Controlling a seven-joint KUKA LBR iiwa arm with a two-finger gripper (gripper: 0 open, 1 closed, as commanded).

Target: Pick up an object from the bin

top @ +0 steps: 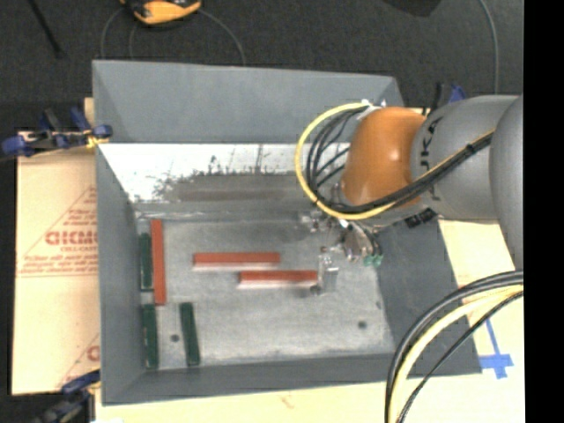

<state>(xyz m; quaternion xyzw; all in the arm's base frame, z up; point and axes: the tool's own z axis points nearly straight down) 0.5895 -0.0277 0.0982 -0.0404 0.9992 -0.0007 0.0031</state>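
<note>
My gripper (328, 276) hangs low over the bin floor, right of centre, its fingertip at the right end of a red flat bar (275, 278). Whether that bar sits between the fingers I cannot make out. A second red bar (235, 259) lies just above and to the left of it, parallel and lying flat.
Along the bin's left wall a long red bar (159, 260) lies upright in the picture beside a dark green bar (144, 263). Two more dark green bars (151, 335) (189, 333) lie at the bottom left. The arm with its orange cover and cables enters from the right.
</note>
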